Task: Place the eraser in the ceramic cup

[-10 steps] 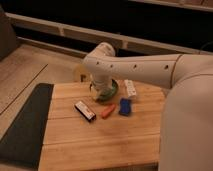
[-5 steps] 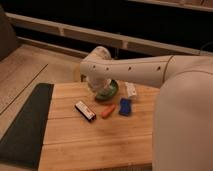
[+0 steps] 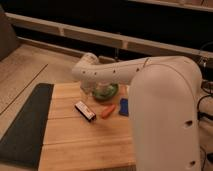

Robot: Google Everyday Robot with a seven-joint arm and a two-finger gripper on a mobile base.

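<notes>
Possibly the gripper, open or shut I cannot tell, hanging between cup and eraser, descends askew and shoves the eraser aside.

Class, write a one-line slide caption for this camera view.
Gripper hangs close to the eraser on the wooden board, beside the green ceramic cup.

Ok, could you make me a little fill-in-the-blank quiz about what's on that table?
The eraser lies on the ____ table.
The orange stick lies between the eraser and the ____ block.
The gripper hangs beside the ____ ceramic cup.
Missing: wooden; blue; green.
</notes>
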